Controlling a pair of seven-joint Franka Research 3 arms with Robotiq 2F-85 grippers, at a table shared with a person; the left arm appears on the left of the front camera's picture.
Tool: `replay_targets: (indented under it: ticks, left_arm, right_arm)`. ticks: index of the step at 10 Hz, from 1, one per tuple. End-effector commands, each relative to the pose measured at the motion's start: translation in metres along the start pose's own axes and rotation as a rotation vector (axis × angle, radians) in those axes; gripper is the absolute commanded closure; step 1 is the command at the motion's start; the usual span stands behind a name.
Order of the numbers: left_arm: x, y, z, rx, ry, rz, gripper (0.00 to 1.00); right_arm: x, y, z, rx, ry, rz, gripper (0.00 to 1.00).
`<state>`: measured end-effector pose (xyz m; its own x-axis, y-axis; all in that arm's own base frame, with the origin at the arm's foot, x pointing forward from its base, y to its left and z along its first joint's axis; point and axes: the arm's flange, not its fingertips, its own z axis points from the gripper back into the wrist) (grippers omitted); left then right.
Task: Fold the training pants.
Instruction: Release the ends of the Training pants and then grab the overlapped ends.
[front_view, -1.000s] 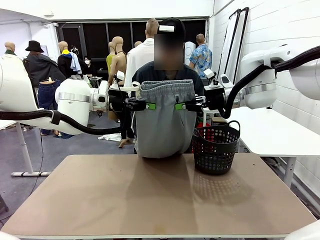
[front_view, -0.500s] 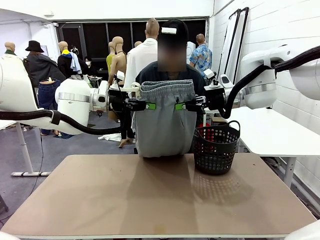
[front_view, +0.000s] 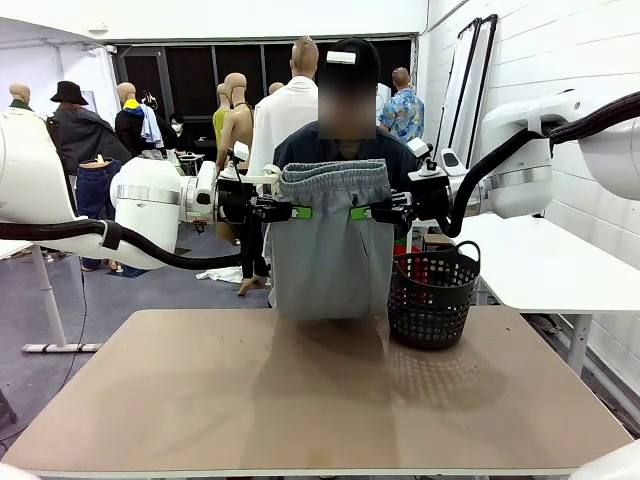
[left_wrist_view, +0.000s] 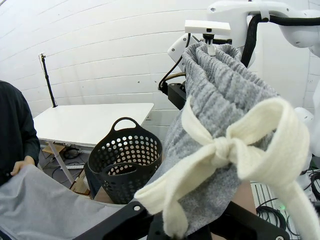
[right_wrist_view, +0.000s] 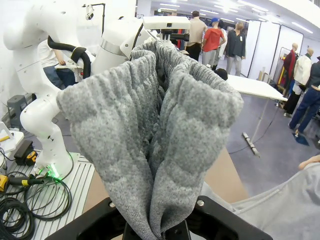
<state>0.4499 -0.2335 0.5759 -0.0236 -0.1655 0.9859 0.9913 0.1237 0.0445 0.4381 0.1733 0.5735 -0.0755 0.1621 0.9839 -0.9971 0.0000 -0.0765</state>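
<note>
1. Tan table (front_view: 300, 400) spreads between me and the person at the far side. From the front view I judge its near half to be the landing zone for the garment.
2. Light grey training pants (front_view: 330, 250) hang above the table's far edge, with the gathered waistband on top. Their long axis drops straight down from my grippers. In the wrist views the cloth then runs on towards the person.
3. The black mesh basket (front_view: 432, 300) stands at the far right of the table, just beside the hanging cloth. I cannot tell whether they touch.
4. My left gripper (front_view: 298, 212) is clamped on the waistband's left end and my right gripper (front_view: 358, 212) on its right end. They are level and point at each other, and neither arm is nearer than the other.
5. The person's hand (left_wrist_view: 22, 165) holds the grey fabric low down at the leg end.
6. The white drawstring (left_wrist_view: 225, 150) is knotted in a bow right at my left pinch.
7. As I read it, the next move must draw the waistband towards me and down, both arms together, and steer clear of the basket.
</note>
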Motion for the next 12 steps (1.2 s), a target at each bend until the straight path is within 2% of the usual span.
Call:
replay_targets:
  ticks: [1, 12]
  left_arm:
    - [0.0022, -0.0014, 0.0006, 0.002, -0.007, -0.009, 1.00]
    - [0.0022, -0.0014, 0.0006, 0.002, -0.007, -0.009, 1.00]
  right_arm:
    - [0.0023, 0.0008, 0.0001, -0.001, -0.008, 0.001, 1.00]
    - [0.0023, 0.0008, 0.0001, -0.001, -0.008, 0.001, 1.00]
